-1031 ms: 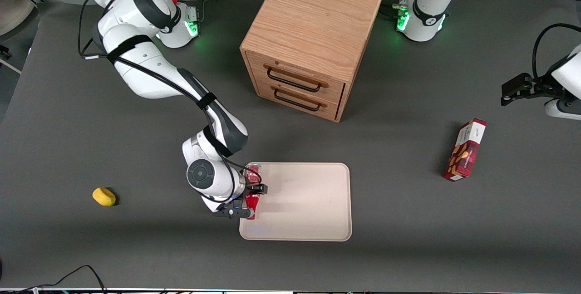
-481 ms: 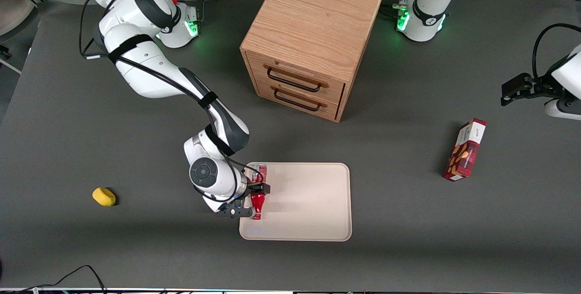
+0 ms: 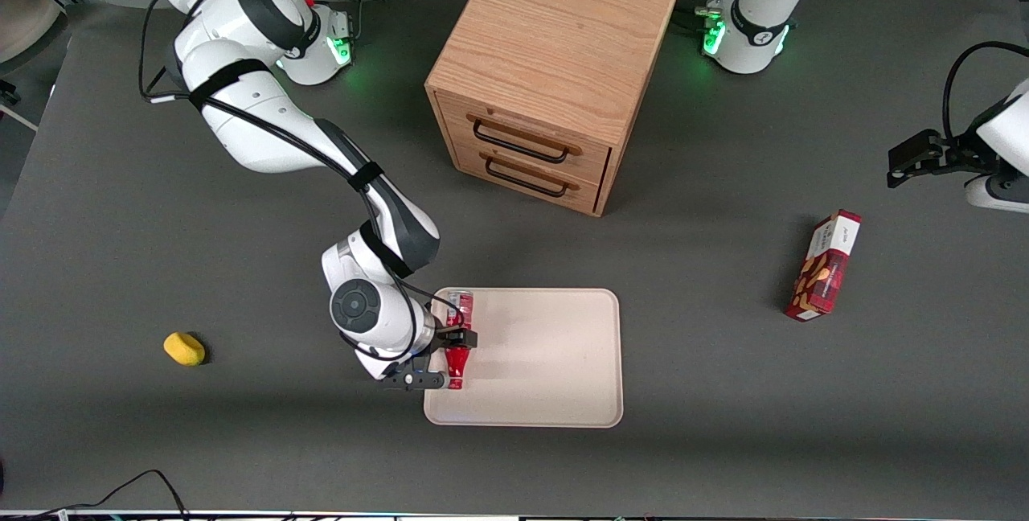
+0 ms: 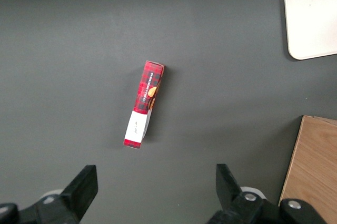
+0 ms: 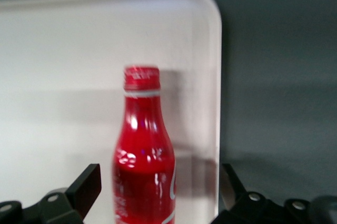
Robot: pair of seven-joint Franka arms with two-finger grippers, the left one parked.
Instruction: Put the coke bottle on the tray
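Glossy red coke bottle [image 5: 145,161] | smooth beige tray [image 3: 547,360] | end effector [image 5: 158,190] spread

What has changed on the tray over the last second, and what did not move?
The slim red coke bottle has been laid on the pale beige rectangular tray, near its edge at the working arm's end. The end effector, now open, has let go and straddles the bottle. The wooden drawer cabinet, red snack box and small yellow object stayed put.

You see the coke bottle [image 5: 145,161] gleam glossy red with highlights, lying on the smooth matt tray [image 3: 547,376]. The gripper [image 3: 444,358] looks like black matt plastic over it; the surface [image 3: 723,424] is dull grey.
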